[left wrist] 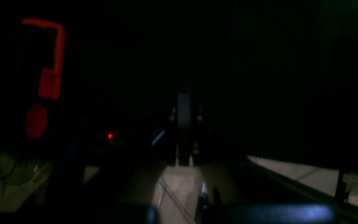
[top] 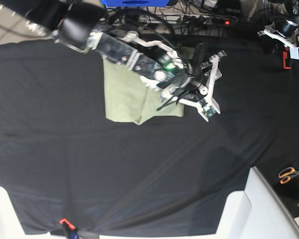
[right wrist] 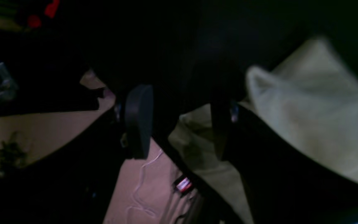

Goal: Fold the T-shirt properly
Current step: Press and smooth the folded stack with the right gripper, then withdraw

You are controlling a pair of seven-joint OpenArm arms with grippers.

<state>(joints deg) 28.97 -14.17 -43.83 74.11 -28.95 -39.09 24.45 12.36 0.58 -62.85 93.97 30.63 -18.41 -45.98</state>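
Observation:
The T-shirt (top: 124,94) lies only partly folded, pale green and uneven, on the black cloth (top: 89,164), left of centre at the back. My right gripper (top: 213,84) hovers just past the shirt's right edge, jaws apart and nothing between them. In the right wrist view its two dark fingers (right wrist: 138,121) stand wide, and the T-shirt (right wrist: 315,118) shows in the gap and to the right. My left gripper (left wrist: 183,105) appears in the very dark left wrist view as one narrow strip, jaws pressed together and empty. Its arm (top: 279,35) sits at the far right corner.
Orange-handled scissors (top: 289,174) lie off the cloth at the right. A white surface (top: 249,209) juts in at the front right. Cables and a power strip (top: 224,21) run along the back edge. A small red clip (top: 64,221) sits at the front edge.

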